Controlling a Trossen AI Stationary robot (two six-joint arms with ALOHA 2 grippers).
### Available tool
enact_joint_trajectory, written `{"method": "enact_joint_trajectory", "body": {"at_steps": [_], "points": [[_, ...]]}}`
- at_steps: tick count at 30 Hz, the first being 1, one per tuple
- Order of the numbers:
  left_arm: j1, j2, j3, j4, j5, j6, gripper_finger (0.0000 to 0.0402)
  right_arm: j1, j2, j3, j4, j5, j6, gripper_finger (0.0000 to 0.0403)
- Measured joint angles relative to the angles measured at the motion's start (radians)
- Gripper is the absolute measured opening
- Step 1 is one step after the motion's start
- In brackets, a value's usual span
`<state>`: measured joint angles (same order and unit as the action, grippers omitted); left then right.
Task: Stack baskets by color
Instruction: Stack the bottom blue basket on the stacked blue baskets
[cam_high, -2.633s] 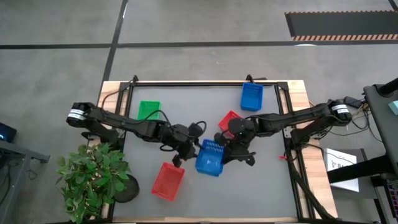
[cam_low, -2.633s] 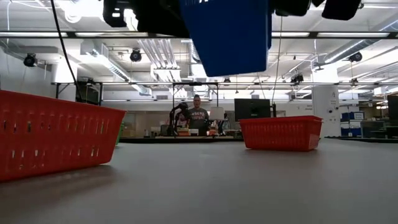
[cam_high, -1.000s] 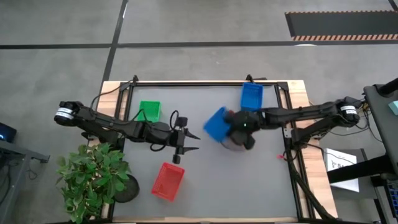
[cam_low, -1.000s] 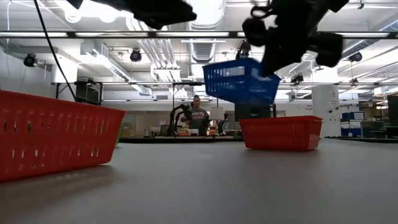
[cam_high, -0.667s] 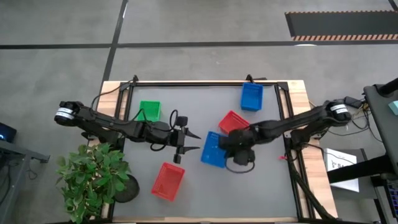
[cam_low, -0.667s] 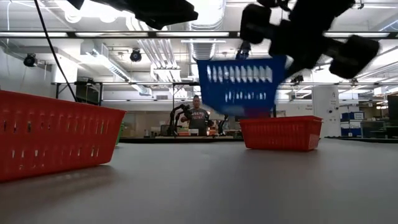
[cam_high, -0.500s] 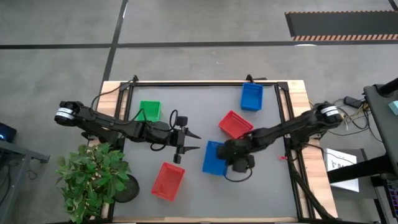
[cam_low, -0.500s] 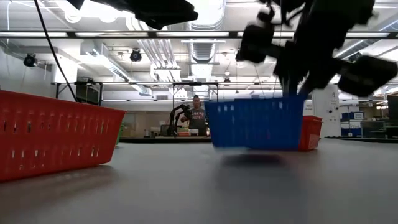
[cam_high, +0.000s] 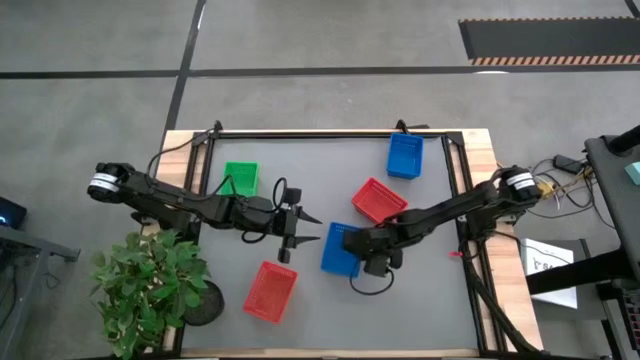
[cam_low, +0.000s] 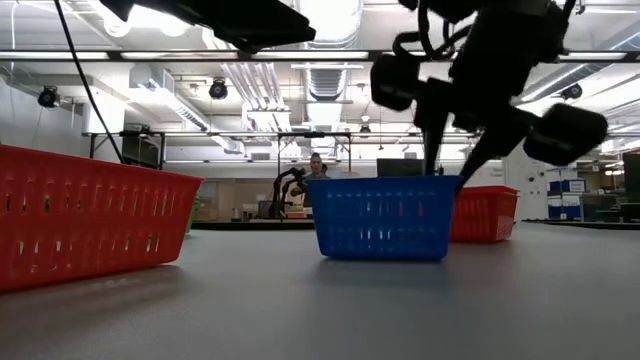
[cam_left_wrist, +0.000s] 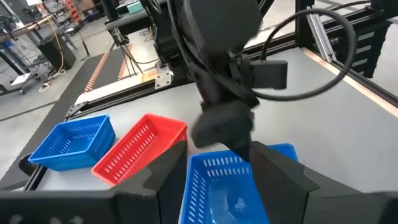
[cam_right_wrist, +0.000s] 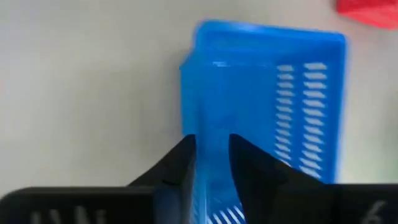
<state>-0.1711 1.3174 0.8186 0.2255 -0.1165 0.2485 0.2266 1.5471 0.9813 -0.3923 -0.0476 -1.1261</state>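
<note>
A blue basket (cam_high: 338, 250) stands upright with its bottom on the grey table (cam_high: 430, 300), near the middle. My right gripper (cam_right_wrist: 212, 149) reaches down over the basket's right long wall, open, one finger inside the basket and one outside. In the low view it (cam_low: 450, 165) stands just above the rim. My left gripper (cam_high: 312, 228) hangs open above the table just left of the basket, with nothing between its fingers. In the left wrist view the blue basket (cam_left_wrist: 227, 186) lies below my right arm. My right gripper comes from above, slanting down, its fingers (cam_right_wrist: 185, 158) astride the blue basket's long wall (cam_right_wrist: 210, 168) near the wall's middle. I cannot tell whether they touch the wall. The basket rests level on the table.
A red basket (cam_high: 378, 200) sits just beyond the blue one, and another blue basket (cam_high: 404, 155) at the far right. A green basket (cam_high: 240, 178) is at the far left, a red basket (cam_high: 270, 291) near left. A potted plant (cam_high: 150, 285) stands off the near-left corner.
My right gripper has moved almost straight down with the blue basket. The basket was lifted and tilted; it now stands level on the table. In the low view the fingers now stand apart over its rim.
</note>
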Motion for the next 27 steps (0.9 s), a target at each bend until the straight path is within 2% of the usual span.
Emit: {"method": "enact_joint_trajectory", "body": {"at_steps": [4,8,11,16,19,27], "points": [[0.000,-0.005,-0.008,0.000,0.000,0.000,0.0160,0.004,-0.064,0.000,-0.046,0.065,0.030,0.0127],[0.000,-0.006,-0.010,0.000,-0.001,-0.003,0.0160,0.034,-0.147,0.000,-0.086,0.168,0.186,0.0147],[0.000,-0.006,-0.011,0.000,-0.001,-0.003,0.0160,0.070,-0.204,0.007,-0.087,0.221,0.395,0.0152],[0.000,-0.006,-0.011,0.002,-0.002,-0.002,0.0160,0.141,-0.235,0.086,-0.031,0.295,0.915,0.0152],[0.000,-0.007,-0.011,0.003,-0.002,0.001,0.0160,0.180,-0.193,0.159,-0.039,0.305,1.095,0.0153],[-0.003,-0.007,-0.013,0.001,-0.002,0.013,0.0160,0.252,0.024,0.349,-0.102,0.301,1.393,0.0153]]}}
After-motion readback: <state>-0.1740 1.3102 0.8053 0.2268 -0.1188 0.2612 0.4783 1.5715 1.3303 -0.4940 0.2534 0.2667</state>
